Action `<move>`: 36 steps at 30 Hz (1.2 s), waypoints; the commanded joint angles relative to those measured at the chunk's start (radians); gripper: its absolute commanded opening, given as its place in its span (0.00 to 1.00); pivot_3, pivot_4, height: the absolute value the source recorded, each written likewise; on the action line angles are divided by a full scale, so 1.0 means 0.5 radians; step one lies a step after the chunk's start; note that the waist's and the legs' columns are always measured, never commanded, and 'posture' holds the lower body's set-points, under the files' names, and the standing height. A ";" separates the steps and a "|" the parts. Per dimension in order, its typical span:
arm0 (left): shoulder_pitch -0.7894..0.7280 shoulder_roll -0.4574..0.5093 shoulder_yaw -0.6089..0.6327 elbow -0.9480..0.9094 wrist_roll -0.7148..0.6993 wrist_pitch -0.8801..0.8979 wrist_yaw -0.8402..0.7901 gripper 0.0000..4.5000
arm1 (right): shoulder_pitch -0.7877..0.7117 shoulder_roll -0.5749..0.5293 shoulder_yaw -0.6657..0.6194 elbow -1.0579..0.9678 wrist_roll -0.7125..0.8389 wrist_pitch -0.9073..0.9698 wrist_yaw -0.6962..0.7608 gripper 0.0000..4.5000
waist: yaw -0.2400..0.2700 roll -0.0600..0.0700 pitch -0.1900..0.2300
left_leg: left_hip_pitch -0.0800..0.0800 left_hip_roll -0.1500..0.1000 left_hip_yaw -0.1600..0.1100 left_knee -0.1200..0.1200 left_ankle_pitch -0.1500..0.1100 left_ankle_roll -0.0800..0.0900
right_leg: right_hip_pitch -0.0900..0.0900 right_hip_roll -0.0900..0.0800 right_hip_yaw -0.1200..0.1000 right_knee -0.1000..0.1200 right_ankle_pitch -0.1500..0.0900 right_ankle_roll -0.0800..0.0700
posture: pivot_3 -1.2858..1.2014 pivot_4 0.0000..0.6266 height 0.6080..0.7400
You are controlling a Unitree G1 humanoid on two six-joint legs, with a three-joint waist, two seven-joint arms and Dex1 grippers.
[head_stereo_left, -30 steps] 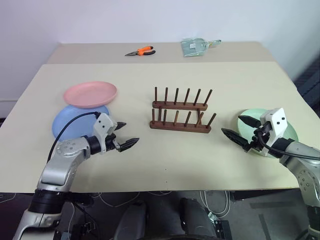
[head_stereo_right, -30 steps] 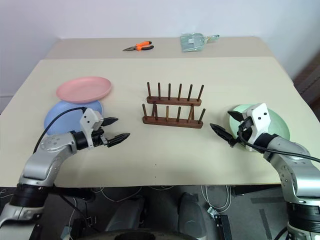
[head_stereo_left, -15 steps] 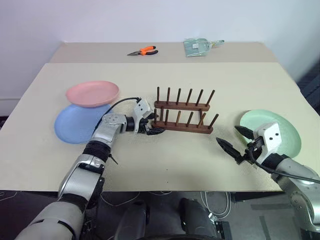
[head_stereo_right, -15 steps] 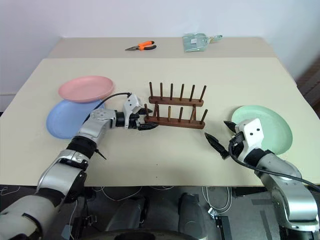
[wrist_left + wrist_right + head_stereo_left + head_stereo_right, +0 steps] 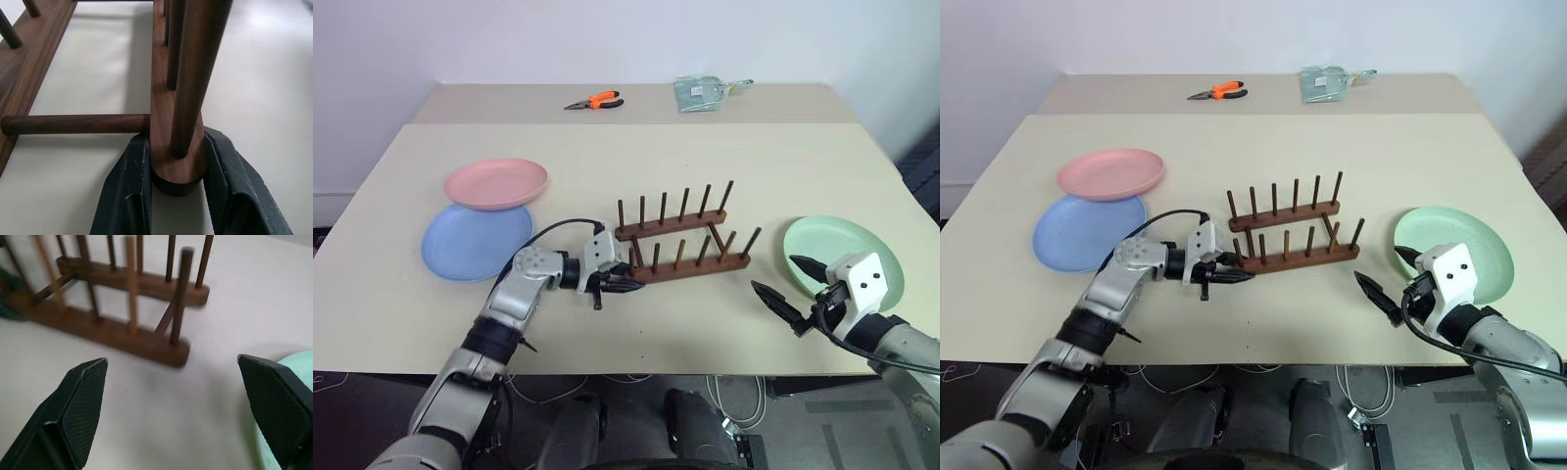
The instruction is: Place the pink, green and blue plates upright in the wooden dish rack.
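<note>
On the beige tabletop (image 5: pixel 636 323), the wooden dish rack (image 5: pixel 681 242) sits near the middle, skewed so that its right end lies farther back than its left. The left gripper (image 5: pixel 612 282) has its jaws closed on the rounded left end of the rack's near rail; in the left wrist view the two black fingers (image 5: pixel 128 196) press against either side of that rail end, just below the first peg. The right gripper (image 5: pixel 795 289) hovers over the tabletop to the right of the rack, well apart from it, with its jaws spread wide and nothing between them. The green plate (image 5: pixel 847 258) lies flat just behind and beside this gripper, near the right edge. On the left side, the pink plate (image 5: pixel 496 183) rests with its near rim overlapping the far edge of the blue plate (image 5: pixel 475 241), both lying flat and apart from the rack. At the far end of the tabletop lie orange-handled pliers (image 5: pixel 592 100) and, to their right, a translucent greenish dustpan (image 5: pixel 701 93).
</note>
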 commanded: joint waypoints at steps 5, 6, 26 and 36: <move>0.053 0.153 0.047 -0.170 0.019 0.078 0.088 0.48 | -0.044 -0.106 0.024 0.132 -0.097 -0.066 0.101 0.97 | -0.002 0.000 0.000 | 0.001 0.000 0.000 0.000 0.000 0.000 | 0.000 0.000 0.000 0.000 -0.003 -0.003 | 0.52 0.24 1.00; 0.048 0.187 0.052 -0.149 0.048 0.062 0.117 0.59 | -0.043 -0.117 0.021 0.154 -0.110 -0.072 0.113 0.97 | -0.002 0.000 0.000 | 0.001 0.000 0.000 0.000 0.000 0.000 | 0.000 0.000 0.000 0.000 -0.003 -0.003 | 0.52 0.24 1.00; 0.441 0.148 -0.079 -0.723 0.007 0.522 0.623 0.01 | -0.275 -0.045 0.704 0.466 -0.763 -0.308 0.003 0.00 | -0.004 -0.005 -0.007 | 0.004 0.001 0.002 0.003 0.000 0.000 | 0.005 -0.001 -0.001 0.000 -0.004 -0.005 | 0.52 0.24 1.00; 0.172 -0.077 0.064 -0.173 0.157 0.298 1.103 0.01 | -0.911 0.194 0.850 0.972 -0.971 -0.373 -0.234 0.00 | -0.005 -0.005 -0.012 | 0.007 0.000 0.000 0.001 0.000 -0.001 | 0.004 0.001 -0.001 0.002 0.002 -0.001 | 0.52 0.24 1.00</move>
